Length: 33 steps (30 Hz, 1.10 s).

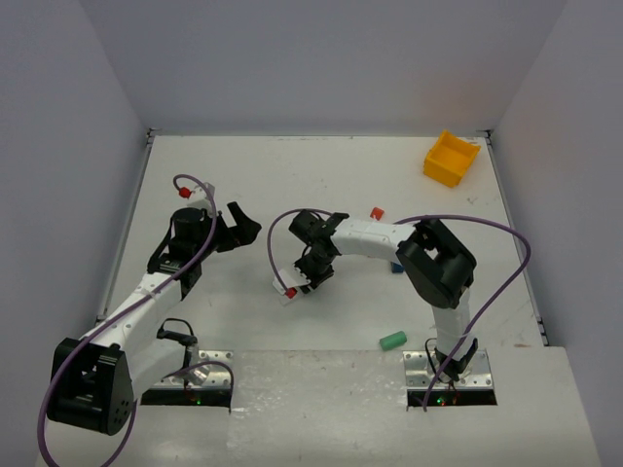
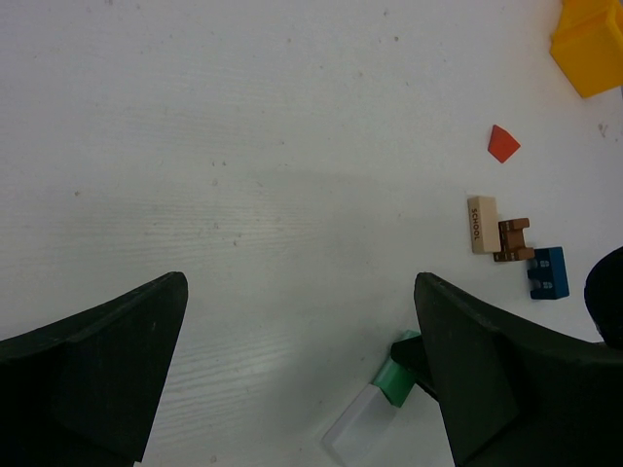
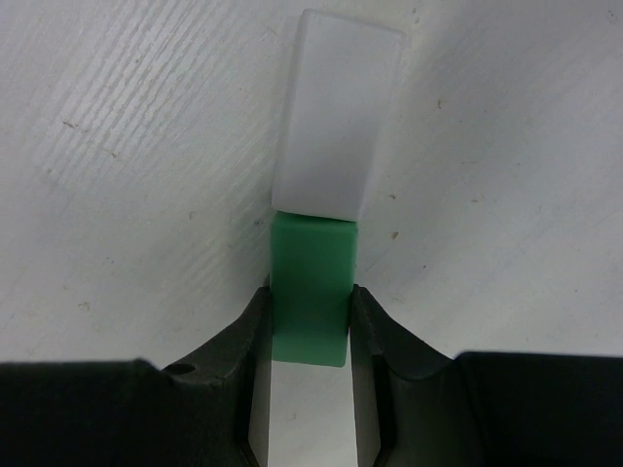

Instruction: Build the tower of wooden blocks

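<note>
A green block [image 3: 311, 263] is clamped between the narrowed jaws of the right claw [image 3: 310, 297], end to end against a white block [image 3: 336, 117] near the middle of the table [image 1: 321, 175], while the left claw [image 2: 300, 287] is held wide open.

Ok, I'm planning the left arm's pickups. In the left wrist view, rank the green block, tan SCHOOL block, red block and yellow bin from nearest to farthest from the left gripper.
Measured from the left gripper:
1. green block, lowest in view, right beside one finger.
2. tan SCHOOL block, mid-height, toward the right.
3. red block, higher up, beyond the tan one.
4. yellow bin, top right corner.
</note>
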Tool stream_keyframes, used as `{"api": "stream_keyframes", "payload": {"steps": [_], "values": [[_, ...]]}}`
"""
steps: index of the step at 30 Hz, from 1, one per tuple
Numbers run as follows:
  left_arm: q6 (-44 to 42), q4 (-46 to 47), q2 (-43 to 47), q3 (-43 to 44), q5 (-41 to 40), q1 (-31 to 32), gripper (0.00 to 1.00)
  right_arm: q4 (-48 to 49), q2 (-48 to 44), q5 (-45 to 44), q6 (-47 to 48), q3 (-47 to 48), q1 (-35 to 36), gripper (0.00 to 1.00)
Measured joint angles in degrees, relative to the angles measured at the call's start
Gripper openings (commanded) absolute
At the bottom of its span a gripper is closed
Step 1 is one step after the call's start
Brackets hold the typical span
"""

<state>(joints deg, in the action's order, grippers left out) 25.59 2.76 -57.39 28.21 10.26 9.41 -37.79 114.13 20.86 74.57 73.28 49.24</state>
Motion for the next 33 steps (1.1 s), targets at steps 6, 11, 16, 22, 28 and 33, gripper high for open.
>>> {"api": "stream_keyframes", "payload": {"steps": [6, 11, 16, 22, 28, 33], "values": [[-0.09, 0.0, 0.0, 0.0, 0.0, 0.0, 1.0, -0.15, 0.17, 0.15, -0.91, 0.25, 0.06, 0.29], [-0.13, -0.01, -0.09, 0.0, 0.01, 0.0, 1.0, -0.18, 0.25, 0.12, -1.37, 0.33, 0.15, 0.32], [-0.13, -0.02, -0.11, 0.0, 0.02, 0.0, 1.0, -0.05, 0.4, -0.04, -1.77, 0.33, 0.44, 0.33], [-0.16, -0.02, -0.17, 0.0, 0.04, 0.0, 1.0, -0.1, 0.48, -0.05, -2.43, 0.33, 0.65, 0.4], [-0.29, -0.02, -0.3, 0.0, 0.08, 0.0, 1.0, 0.12, 0.48, -0.24, -2.79, 0.33, 0.91, 0.47], [-0.31, -0.02, -0.37, 0.0, 0.11, 0.0, 1.0, 0.66, 0.48, -0.28, -4.44, 0.33, 0.96, 0.52]]}}
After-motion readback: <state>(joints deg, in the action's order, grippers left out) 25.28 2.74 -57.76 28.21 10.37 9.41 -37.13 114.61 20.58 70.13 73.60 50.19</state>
